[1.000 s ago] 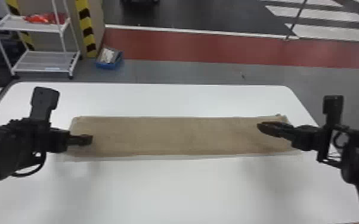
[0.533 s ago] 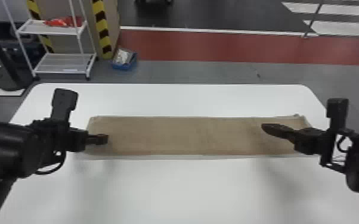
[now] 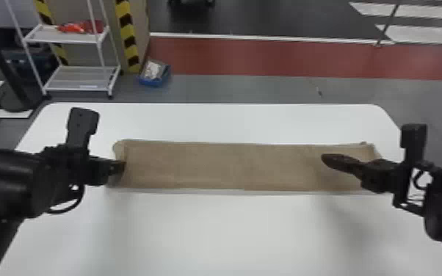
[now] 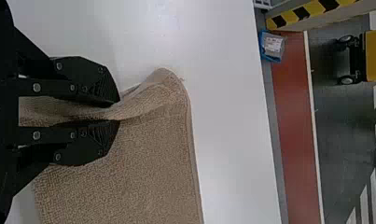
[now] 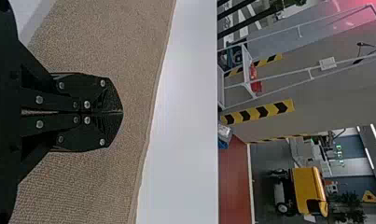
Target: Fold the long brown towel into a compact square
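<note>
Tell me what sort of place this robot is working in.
Probably an industrial hall or robotics workshop: yellow-and-black hazard stripes mark an upright panel, a red floor lane runs beyond the white table, and a yellow wheeled machine stands farther off.

Towel (image 3: 213, 165) — partly hidden behind left gripper (image 3: 119, 167), table (image 3: 231, 231) cropped below

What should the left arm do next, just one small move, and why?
I'd probably raise the left gripper slightly and start carrying its end of the towel inward. A ridge of cloth is pinched between its fingers, while the rest lies in one long strip. The right gripper, over the other end, is shut on nothing.
</note>
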### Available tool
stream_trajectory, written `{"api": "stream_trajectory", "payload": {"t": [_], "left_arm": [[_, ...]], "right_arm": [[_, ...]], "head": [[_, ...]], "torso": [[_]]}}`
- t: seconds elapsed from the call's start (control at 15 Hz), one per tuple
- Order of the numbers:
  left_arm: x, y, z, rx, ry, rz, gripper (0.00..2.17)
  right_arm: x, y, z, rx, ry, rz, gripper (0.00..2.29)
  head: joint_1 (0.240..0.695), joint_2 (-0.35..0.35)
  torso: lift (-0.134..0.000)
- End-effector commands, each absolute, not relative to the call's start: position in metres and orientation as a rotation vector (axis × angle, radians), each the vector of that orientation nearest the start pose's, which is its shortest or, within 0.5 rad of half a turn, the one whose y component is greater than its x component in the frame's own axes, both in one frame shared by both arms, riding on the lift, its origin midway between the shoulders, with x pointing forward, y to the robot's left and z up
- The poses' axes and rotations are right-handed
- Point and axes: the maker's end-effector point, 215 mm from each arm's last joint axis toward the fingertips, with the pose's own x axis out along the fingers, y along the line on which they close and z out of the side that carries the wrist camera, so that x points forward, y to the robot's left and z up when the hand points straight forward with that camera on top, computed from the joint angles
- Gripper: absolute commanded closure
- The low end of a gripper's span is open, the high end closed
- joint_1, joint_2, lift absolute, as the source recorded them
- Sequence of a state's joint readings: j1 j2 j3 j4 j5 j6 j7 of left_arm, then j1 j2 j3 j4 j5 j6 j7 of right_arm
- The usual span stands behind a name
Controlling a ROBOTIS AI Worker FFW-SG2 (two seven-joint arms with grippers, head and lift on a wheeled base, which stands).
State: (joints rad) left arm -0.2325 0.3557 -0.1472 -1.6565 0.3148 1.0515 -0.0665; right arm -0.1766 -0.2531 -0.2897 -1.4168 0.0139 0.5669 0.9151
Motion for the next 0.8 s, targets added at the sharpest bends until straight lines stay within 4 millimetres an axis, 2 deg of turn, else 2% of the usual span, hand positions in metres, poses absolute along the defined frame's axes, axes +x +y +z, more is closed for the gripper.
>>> {"api": "stream_trajectory", "payload": {"t": [0.0, 0.33, 0.53, 0.73], "left_arm": [[0.570, 0.259, -0.440, 0.102, 0.762, -0.195, 1.80], [0.556, 0.253, -0.429, 0.063, 0.787, -0.213, 1.80], [0.552, 0.246, -0.416, -0.040, 0.805, -0.253, 1.80], [0.555, 0.221, -0.386, -0.166, 0.797, -0.348, 1.80]], "right_arm": [[0.565, -0.321, -0.432, 0.096, 0.505, 0.519, 1.58], [0.576, -0.302, -0.438, 0.036, 0.454, 0.522, 1.58], [0.585, -0.288, -0.444, 0.016, 0.448, 0.538, 1.58], [0.585, -0.266, -0.454, 0.018, 0.477, 0.575, 1.58]], "head": [[0.695, -0.058], [0.695, -0.056], [0.695, -0.050], [0.695, -0.043]], "torso": [[-0.120], [-0.120], [-0.120], [-0.120]]}}
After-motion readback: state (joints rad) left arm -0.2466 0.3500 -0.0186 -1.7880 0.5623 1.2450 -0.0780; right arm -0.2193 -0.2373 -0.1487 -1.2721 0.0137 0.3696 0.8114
